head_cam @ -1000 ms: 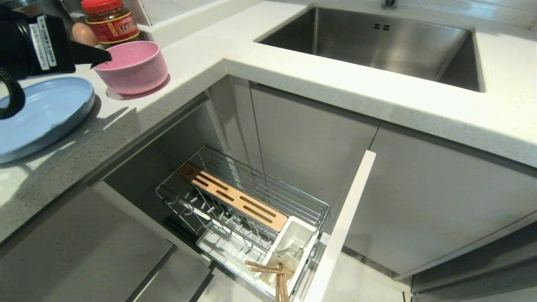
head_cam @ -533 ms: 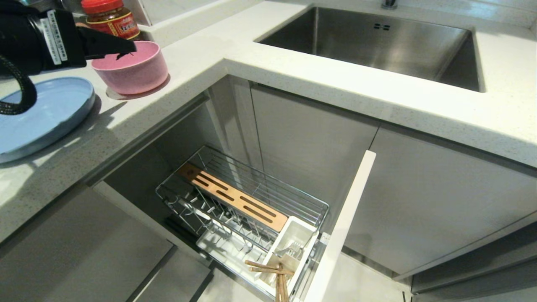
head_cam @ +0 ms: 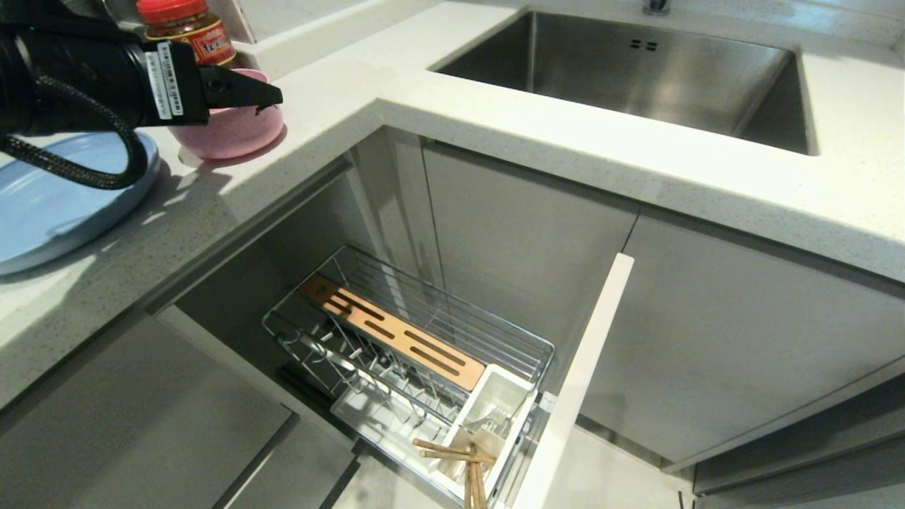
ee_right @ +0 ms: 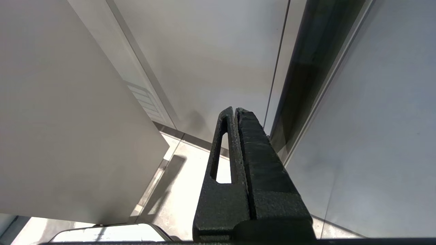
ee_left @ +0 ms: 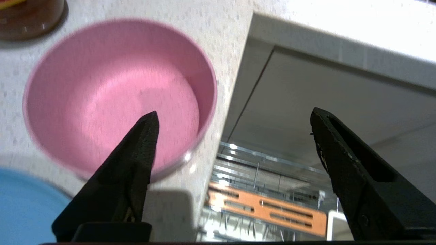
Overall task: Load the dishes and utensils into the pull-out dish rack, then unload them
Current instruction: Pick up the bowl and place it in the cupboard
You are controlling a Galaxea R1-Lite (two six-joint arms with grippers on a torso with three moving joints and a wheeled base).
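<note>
The pink bowl [head_cam: 233, 131] stands on the counter near its edge, with the light-blue plate [head_cam: 42, 205] to its left. My left gripper [head_cam: 272, 95] hovers over the bowl's right rim, open and empty. In the left wrist view, the left gripper [ee_left: 233, 114] has one finger [ee_left: 136, 153] over the bowl [ee_left: 112, 92] and the other past the counter edge, above the rack. Below, the pull-out dish rack [head_cam: 541, 348] is drawn out. Wooden chopsticks [head_cam: 452, 452] and a silver fork [head_cam: 488, 424] lie in its white cup. My right gripper [ee_right: 235, 110] is parked, shut, facing cabinet fronts.
A red-lidded jar [head_cam: 185, 32] stands just behind the bowl. The steel sink [head_cam: 636, 71] is set into the counter at the back right. The rack's narrow white front panel [head_cam: 580, 382] juts out from the grey cabinets. A wooden slotted strip [head_cam: 396, 339] runs along the rack.
My left gripper has moved right, from the bowl's left rim to over its right rim, and its fingers have spread from nearly shut to wide open. The bowl and plate have stayed put.
</note>
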